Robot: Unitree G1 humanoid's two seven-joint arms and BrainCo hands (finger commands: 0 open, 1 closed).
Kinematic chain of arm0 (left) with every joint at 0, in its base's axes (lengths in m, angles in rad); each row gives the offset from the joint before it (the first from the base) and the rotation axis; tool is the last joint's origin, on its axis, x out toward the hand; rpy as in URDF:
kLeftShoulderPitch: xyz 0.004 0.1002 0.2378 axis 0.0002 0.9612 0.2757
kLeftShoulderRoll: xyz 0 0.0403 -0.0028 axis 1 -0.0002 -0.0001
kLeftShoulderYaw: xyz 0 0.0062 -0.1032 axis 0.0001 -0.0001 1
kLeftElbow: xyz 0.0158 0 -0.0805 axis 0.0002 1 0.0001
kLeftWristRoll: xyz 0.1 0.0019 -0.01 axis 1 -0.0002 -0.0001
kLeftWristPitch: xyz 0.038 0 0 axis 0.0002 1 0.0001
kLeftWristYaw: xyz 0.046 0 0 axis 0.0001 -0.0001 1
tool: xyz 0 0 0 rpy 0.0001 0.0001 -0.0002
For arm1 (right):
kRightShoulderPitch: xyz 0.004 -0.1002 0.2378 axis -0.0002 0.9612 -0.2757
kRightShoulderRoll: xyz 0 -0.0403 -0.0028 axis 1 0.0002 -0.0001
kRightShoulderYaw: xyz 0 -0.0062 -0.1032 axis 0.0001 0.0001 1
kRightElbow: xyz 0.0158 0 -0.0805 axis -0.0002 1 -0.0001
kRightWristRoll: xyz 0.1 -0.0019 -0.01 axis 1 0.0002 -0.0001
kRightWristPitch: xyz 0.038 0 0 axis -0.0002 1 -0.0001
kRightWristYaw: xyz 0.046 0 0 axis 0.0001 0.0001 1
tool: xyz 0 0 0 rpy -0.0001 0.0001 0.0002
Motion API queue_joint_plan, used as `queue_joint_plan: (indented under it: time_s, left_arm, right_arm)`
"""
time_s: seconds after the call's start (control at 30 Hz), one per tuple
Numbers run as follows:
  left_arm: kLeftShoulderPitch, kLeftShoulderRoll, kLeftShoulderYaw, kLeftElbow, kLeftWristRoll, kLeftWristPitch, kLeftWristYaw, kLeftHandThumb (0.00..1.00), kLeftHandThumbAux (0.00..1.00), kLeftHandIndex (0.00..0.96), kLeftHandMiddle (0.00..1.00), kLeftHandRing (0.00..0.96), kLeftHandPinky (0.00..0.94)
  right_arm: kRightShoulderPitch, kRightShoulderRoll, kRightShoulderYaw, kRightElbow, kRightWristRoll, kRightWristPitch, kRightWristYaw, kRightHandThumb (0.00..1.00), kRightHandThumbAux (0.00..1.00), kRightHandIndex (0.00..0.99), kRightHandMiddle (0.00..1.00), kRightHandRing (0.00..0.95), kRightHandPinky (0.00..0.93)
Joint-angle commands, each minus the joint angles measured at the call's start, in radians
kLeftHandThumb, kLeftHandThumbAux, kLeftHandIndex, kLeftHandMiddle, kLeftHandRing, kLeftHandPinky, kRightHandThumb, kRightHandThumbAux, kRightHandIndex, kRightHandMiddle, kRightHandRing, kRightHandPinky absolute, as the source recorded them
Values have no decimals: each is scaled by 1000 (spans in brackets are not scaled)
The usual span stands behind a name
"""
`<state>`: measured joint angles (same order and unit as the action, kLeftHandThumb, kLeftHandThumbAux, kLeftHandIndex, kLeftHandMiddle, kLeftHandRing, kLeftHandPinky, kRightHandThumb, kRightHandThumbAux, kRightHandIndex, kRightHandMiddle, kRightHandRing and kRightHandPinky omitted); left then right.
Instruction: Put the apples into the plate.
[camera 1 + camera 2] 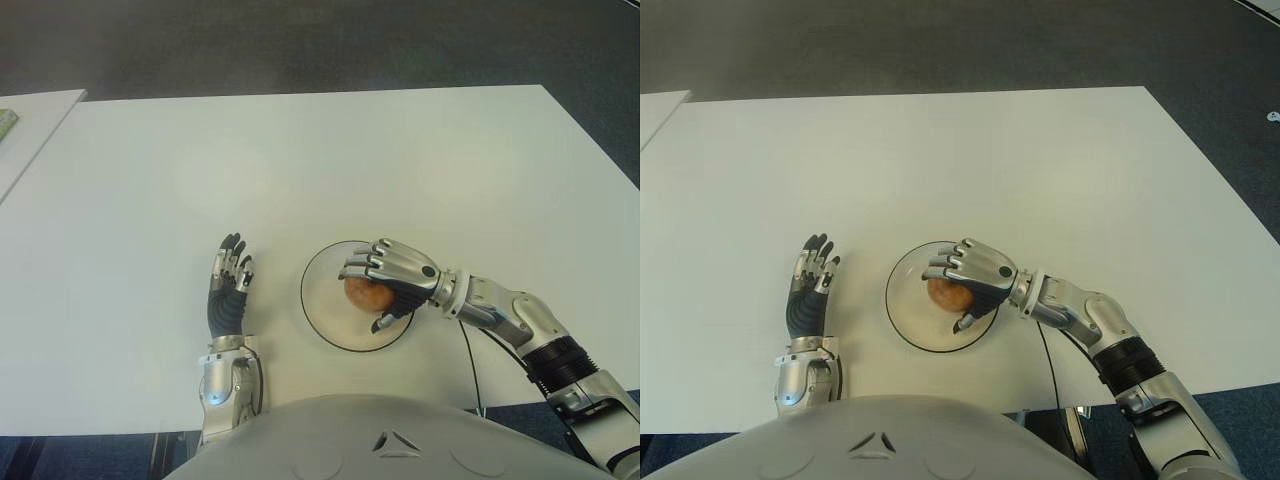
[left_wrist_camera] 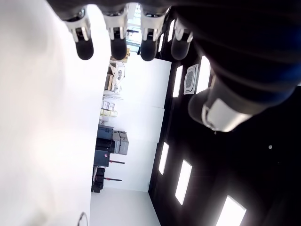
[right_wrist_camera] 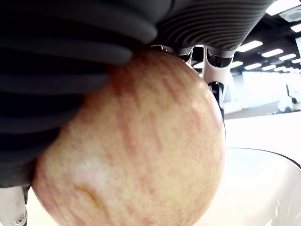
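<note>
One apple, one plate, right hand gripping.

Part of the apple is hidden beneath the right hand in both eye views, and the same hand covers part of the plate, so whether the apple touches the plate's floor cannot be told. In the right wrist view the apple fills the frame and its lower part is cut off by the edge, with only a curve of the plate's rim showing. A greenish item on the side table is cut off and unidentifiable.
</note>
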<state>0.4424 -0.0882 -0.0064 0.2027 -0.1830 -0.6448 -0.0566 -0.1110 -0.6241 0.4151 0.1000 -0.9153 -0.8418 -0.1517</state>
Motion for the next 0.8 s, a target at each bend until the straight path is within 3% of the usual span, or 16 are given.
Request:
queue_joint_plan:
  time_s: [0.03,0.13,0.27,0.53,0.8]
  left_arm:
    - [-66,-46,24,164,-13,55,19,111,597,77,74,49,62]
    - [-65,-52,25,167,-12,42,21,118,602,79,76,53,68]
    - [-73,-51,27,179,-23,40,11,120,603,81,79,58,73]
    - [-50,-69,-8,130,35,29,53,144,617,90,84,70,101]
    - [-47,-56,-9,120,68,36,91,141,638,95,89,77,102]
  right_arm:
    - [-6,14,4,11,24,-6,4,331,564,320,366,328,278]
    - [-4,10,2,2,43,3,33,218,532,252,267,226,189]
    - [-3,-1,3,-24,73,26,109,160,521,169,184,147,117]
    - [1,-13,-4,-70,124,62,238,118,513,66,74,40,14]
    - [7,-8,-16,-100,145,82,290,97,493,43,40,3,0]
